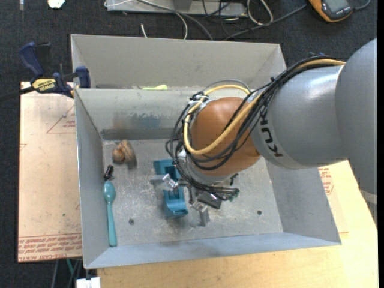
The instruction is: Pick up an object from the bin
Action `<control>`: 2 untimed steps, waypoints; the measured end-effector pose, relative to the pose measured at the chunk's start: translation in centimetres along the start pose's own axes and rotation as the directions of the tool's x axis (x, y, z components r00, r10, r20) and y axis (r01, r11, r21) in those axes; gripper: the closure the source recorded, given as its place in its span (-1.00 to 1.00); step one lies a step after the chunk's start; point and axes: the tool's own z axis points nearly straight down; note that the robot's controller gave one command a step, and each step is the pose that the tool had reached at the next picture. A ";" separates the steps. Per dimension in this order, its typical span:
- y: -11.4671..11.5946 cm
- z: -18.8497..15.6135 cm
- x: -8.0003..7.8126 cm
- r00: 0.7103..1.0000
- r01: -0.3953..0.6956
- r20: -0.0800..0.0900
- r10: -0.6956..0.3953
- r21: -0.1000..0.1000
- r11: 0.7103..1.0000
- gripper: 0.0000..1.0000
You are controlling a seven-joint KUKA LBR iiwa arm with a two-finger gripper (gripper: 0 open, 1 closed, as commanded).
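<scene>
My gripper (182,199) is low in the middle of the bin, under the orange dome, and looks open. One grey fingertip (162,182) shows to the upper left and the other (203,216) to the lower right. A blue plastic block (175,205) lies on the floor between them, and I cannot tell whether either one touches it. A second blue piece (162,167) lies just behind it, partly hidden by the gripper.
A teal plastic spoon (110,211) lies along the left wall, bowl toward the back. Above it sit a small black thing (108,173) and a brown lumpy thing (123,152). The arm covers the bin's back right part.
</scene>
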 end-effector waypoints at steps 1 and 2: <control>0.6 1.8 -2.8 0.985 0.175 -0.005 -0.175 -0.001 0.985 -1.00; 0.9 2.5 -3.4 0.975 0.222 -0.006 -0.222 -0.005 0.975 -1.00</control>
